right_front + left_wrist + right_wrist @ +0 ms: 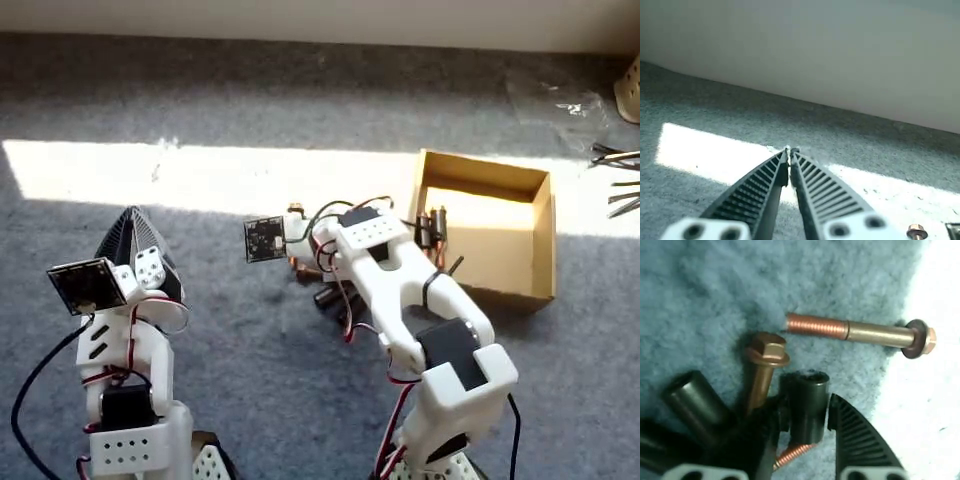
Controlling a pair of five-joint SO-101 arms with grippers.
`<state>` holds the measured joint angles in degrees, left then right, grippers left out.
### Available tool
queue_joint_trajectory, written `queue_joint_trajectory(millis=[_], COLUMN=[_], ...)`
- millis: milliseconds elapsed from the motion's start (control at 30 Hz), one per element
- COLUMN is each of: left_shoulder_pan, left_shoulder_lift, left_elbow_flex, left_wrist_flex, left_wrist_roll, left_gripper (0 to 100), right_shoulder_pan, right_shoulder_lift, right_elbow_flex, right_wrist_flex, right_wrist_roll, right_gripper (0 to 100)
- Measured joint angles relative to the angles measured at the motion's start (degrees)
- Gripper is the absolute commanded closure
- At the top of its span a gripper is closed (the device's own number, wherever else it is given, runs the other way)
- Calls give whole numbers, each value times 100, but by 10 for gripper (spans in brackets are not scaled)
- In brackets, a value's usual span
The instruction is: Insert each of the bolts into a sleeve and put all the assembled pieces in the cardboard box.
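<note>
With the right end effector (806,409) part open around a black sleeve (807,385) and the left end effector (790,151) closed empty, grip the sleeve, then lift straight up to clear the adjacent bolt (764,360).

White arms (400,270), ribbed black claws (789,151) (807,410) (red cables (392,420))

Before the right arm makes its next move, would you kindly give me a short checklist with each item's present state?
1. Right gripper closed on the black sleeve: not yet.
2. Sleeve bore free of any bolt: cannot tell.
3. Loose bolt lying free on the carpet, apart from that gripper: ok.
4. Left gripper shut, empty, off to the side of the parts: ok.
5. Cardboard box open, with bare floor beside the assembled pieces: ok.
</note>
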<state>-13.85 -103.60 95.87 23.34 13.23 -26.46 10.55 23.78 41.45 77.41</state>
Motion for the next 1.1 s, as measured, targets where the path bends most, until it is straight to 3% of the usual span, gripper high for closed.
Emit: queue_joint_trajectory(millis=[133, 333, 667, 1100], left_shoulder_pan=[0, 0, 0, 0], left_shoulder_lift=[0, 0, 0, 0], left_elbow_flex=[0, 0, 0, 0], left_wrist_flex=[0, 0, 0, 0], left_wrist_roll=[0, 0, 0, 0], left_gripper=[966, 966, 966, 966], right_shoulder_pan=[9, 9, 9, 0], right_shoulder_lift=[0, 0, -79, -2127], right_elbow_flex=[0, 0, 9, 53], right_wrist_flex=[-26, -62, -809, -413], right_wrist_roll=[0, -53, -2022, -3490], right_gripper=[990, 994, 994, 994])
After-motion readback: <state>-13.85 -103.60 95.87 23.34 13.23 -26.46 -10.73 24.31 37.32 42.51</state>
